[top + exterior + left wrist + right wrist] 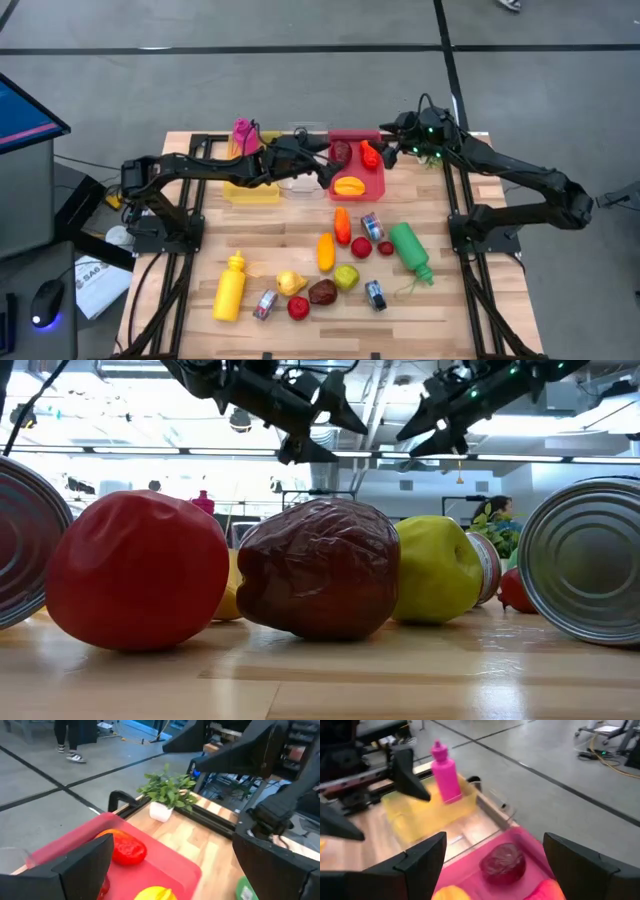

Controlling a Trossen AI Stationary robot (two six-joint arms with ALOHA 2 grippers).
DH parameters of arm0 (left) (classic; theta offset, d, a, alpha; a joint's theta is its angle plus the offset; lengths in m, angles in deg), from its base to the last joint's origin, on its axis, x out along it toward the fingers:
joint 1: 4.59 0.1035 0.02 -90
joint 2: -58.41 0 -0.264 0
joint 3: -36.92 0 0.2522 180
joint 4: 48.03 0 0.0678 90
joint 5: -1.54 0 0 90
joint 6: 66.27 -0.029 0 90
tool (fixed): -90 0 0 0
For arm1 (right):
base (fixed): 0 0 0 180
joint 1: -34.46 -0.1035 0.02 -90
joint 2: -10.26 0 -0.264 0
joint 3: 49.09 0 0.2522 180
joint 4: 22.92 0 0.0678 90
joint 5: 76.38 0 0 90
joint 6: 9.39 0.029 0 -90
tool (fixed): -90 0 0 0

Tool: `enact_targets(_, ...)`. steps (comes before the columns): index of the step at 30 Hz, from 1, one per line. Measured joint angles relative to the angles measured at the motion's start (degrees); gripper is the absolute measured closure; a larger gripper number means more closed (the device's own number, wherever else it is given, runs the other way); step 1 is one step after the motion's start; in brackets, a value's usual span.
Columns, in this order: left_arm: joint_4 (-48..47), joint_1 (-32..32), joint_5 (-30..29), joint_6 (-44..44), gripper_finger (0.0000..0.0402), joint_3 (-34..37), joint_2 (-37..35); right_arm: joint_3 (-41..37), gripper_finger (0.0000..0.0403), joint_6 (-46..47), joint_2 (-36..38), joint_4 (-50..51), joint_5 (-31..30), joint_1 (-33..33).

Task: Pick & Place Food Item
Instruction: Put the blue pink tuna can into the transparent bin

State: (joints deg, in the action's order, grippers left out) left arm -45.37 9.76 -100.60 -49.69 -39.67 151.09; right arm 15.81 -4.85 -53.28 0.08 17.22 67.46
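Above the far edge of the table, both grippers hover over the red plastic tray. The left gripper hangs at the tray's left side with its fingers spread wide and empty; the right gripper hangs at the tray's far right corner, likewise spread and holding nothing. Neither touches anything.

Directly beneath them, the tray holds three toy foods: a dark maroon wrinkled fruit at its far left, a glossy red-orange pepper-like piece at its far right, and a yellow curved fruit nearer the front. These look like hollow moulded plastic, so probably light, stiff and rather slippery; a grasp across the widest middle of the rounded body would likely hold best, since the shiny skin could squirt out of a pinch near an end.

Just beside the tray, to its left, a clear plastic bin appears empty, and beyond that a yellow plastic bin has a pink squeeze bottle standing upright at its far edge.

Further out, nearer the front, many loose items lie outside the containers: an orange carrot, a green bottle on its side, a yellow squeeze bottle, small tins, tomatoes, a green apple. A small potted plant sits at the far right corner.
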Motion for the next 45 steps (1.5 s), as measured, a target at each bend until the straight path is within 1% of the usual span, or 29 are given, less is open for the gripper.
enact_targets(4, -0.57, -1.71, 0.0, 0.0, 0.0005, 0.0, -0.67, 0.0, 0.0077, 1.11, 2.56, 4.98, -0.28, -2.81)
enact_targets(13, -1.02, -4.6, 0.0, 0.0, 0.0005, 0.0, -0.67, 0.0, 0.0077, 11.67, 5.44, 18.94, -1.09, -9.96)
enact_targets(19, -1.03, -5.7, 0.0, 0.02, 0.0005, 0.0, -0.67, 0.0, 0.0077, 15.2, 5.08, 23.85, -6.58, -16.71)
enact_targets(21, -0.93, -6.17, 0.0, 0.22, 0.0005, 0.0, -0.67, 0.0, 0.0077, 16.23, 4.88, 24.56, -7.29, -18.8)
enact_targets(25, 2.13, -7.58, 0.02, 0.36, 0.0005, 0.0, -0.65, -0.02, 0.0077, 16.48, 4.71, 25.87, -8.7, -22.43)
enact_targets(29, 5.3, -9.22, 0.02, 0.61, 0.0005, 0.0, -0.65, 0.0, 0.0077, 16.16, 4.69, 26.7, -9.61, -24.55)
enact_targets(31, 6.28, -9.89, 0.02, 2.34, 0.0005, 0.0, -0.65, 0.0, 0.0077, 15.86, 4.69, 27.73, -9.68, -25.39)
enact_targets(37, 6.69, -11.13, -0.26, 4.67, 0.0005, 0.0, -0.61, 0.0, 0.0077, 13.47, 4.38, 30.6, -9.66, -27.45)
enact_targets(41, 6.66, -11.92, -0.48, 7.94, 0.0005, 0.0, -0.61, -0.02, 0.0077, 10.81, 4.32, 31.55, -9.44, -29.29)
enact_targets(45, 6.35, -13.44, -0.51, 8.13, 0.0005, 0.0, -0.61, -0.02, 0.0077, 10.65, 4.32, 31.45, -9.44, -31.22)
